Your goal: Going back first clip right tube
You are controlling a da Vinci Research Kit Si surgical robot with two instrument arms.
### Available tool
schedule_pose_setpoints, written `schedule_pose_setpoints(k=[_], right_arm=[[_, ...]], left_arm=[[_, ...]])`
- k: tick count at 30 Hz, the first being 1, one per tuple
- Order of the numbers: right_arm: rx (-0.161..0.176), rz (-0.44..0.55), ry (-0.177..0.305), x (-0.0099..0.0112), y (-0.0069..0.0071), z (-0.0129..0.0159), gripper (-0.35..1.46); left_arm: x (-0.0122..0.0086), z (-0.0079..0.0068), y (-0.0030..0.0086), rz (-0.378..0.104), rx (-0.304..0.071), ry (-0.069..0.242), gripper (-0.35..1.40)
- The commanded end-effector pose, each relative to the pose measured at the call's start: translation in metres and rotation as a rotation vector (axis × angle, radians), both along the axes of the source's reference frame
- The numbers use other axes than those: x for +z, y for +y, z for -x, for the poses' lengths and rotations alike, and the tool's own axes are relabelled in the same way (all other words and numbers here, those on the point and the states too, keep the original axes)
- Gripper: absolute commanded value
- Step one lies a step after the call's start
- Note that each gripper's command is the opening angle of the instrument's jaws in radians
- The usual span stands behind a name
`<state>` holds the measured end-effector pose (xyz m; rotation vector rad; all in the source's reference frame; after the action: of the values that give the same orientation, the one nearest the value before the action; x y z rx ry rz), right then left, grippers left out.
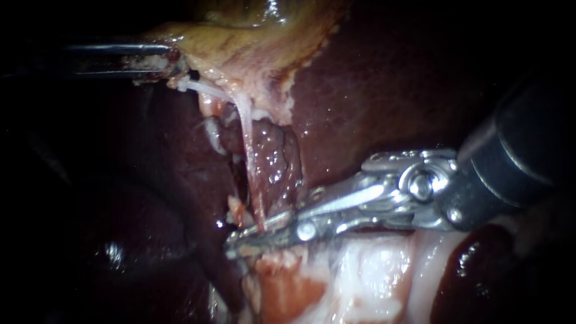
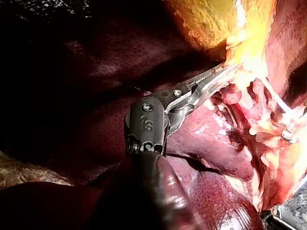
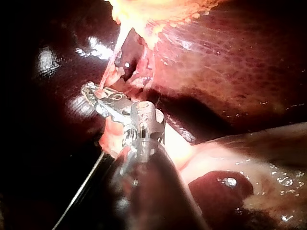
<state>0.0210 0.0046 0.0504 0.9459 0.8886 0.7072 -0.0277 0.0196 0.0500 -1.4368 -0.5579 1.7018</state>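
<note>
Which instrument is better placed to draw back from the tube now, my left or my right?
Right. My right instrument has its tip at the tube. My left instrument is away from it, holding the gallbladder taut.

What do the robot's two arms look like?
The left instrument is a thin dark shaft with a slim, ridged silver tool. The right instrument has a black shaft, a shiny silver hinge with round pins, and a long, narrow tool.
</note>
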Motion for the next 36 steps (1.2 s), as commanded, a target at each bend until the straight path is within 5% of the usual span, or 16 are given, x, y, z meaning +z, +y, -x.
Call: schedule_pose_setpoints(k=[1,2,5,7,12,17,22,36], right_arm=[[0.001,0.001,-0.001,0.0004,0.0000,-0.0001,-0.35],[0.004,0.003,-0.003,0.0007,0.0000,-0.0002,-0.29],[0.002,0.006,0.003,0.0020,-0.0004,-0.0003,0.29],[0.004,0.013,0.000,0.0031,-0.0007,-0.0003,0.43],[-0.007,0.058,0.014,0.0052,-0.0010,-0.0002,0.48],[-0.056,0.233,0.064,0.0061,-0.0010,0.0004,0.47],[-0.010,0.441,0.036,0.0058,-0.0012,0.0020,0.50],[-0.050,0.687,0.058,0.0028,0.0008,0.0127,0.50]], left_arm=[[0.0001,0.0000,0.0000,0.000,0.000,0.000,-0.35],[0.0001,0.0000,0.0000,0.000,0.000,0.000,-0.35],[0.0001,0.0000,0.0000,0.000,0.000,0.001,-0.35],[0.0001,0.0001,0.0000,0.001,0.000,0.001,-0.35],[0.0001,0.0001,-0.0001,0.001,0.000,0.001,-0.35],[0.0001,0.0001,-0.0001,0.001,0.000,0.001,-0.35],[0.0002,0.0000,-0.0001,0.001,0.000,0.001,-0.35],[0.0003,-0.0001,-0.0001,0.002,0.001,0.000,-0.35]])
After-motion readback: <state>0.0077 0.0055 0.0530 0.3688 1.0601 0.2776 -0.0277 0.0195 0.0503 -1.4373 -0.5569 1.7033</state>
